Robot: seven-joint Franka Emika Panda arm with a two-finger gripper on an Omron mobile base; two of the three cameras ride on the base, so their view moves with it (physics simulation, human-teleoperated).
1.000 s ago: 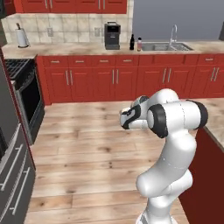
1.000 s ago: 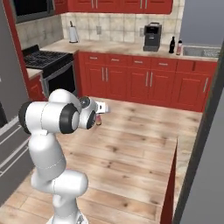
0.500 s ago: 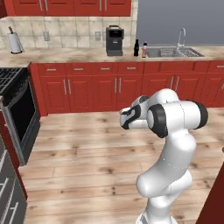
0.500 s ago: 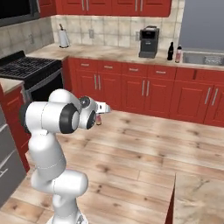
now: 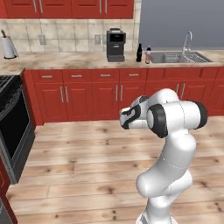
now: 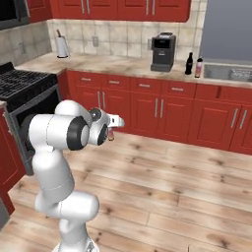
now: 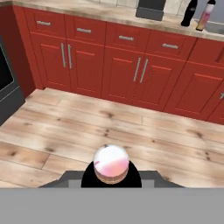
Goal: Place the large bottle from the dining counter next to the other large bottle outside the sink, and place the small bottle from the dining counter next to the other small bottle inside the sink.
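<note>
While clamped: bottle within gripper

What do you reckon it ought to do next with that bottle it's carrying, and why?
Probably keep driving toward the sink. The gripper is shut on a small pink bottle, held over the wooden floor, well short of the counter. Two bottles stand on that counter beside the sink, which lies ahead to the right.

The held bottle shows mostly its top to the hand camera; its body is visible in the right base view.
</note>
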